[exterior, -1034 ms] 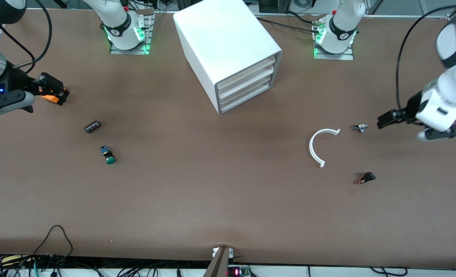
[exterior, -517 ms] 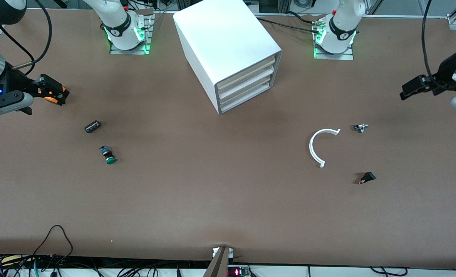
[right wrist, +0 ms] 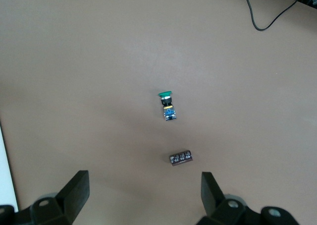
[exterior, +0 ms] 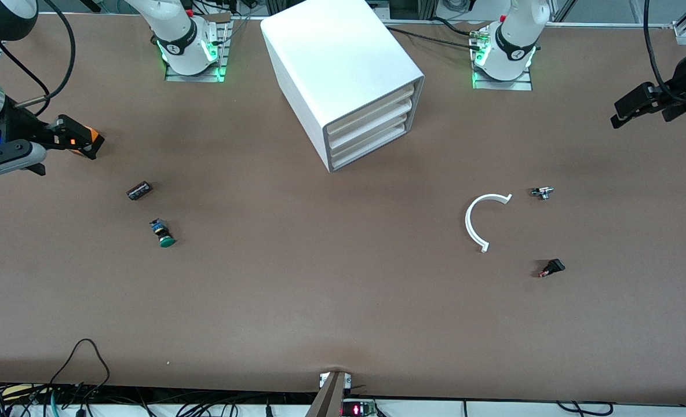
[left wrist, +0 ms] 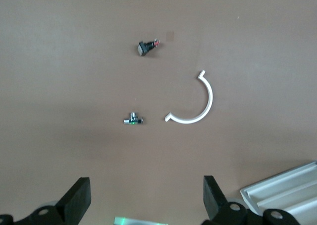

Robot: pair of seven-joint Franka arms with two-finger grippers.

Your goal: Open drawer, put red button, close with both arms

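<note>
Scanning for text: no legible brand or label anywhere. A small red-lit display (exterior: 351, 409) at the table (exterior: 320, 301) edge, nearer the cam than the cabinet (exterior: 343, 58), is too small to read.

All three drawers (exterior: 372, 124) sit flush in the cabinet, shut. The red button can't be made out in any view.

Toward the right arm's end from the cabinet & nearer the cam: green-cap button (exterior: 163, 234) and dark cylinder (exterior: 139, 190). Toward the left arm's end from the cabinet & nearer the cam: white C-shaped arc (exterior: 477, 223), small metal part (exterior: 543, 192), black switch w/ red tip (exterior: 551, 267).

Vs. 1 s ago:
- The left gripper (exterior: 624, 110) has left the spot beside the metal part. It now hangs over the table's left-arm end, well apart from the cabinet, fingers wide apart, holding nothing.
- The right gripper (exterior: 79, 132) has barely shifted. It's over the right-arm end, fingers wide apart, holding nothing.
</note>
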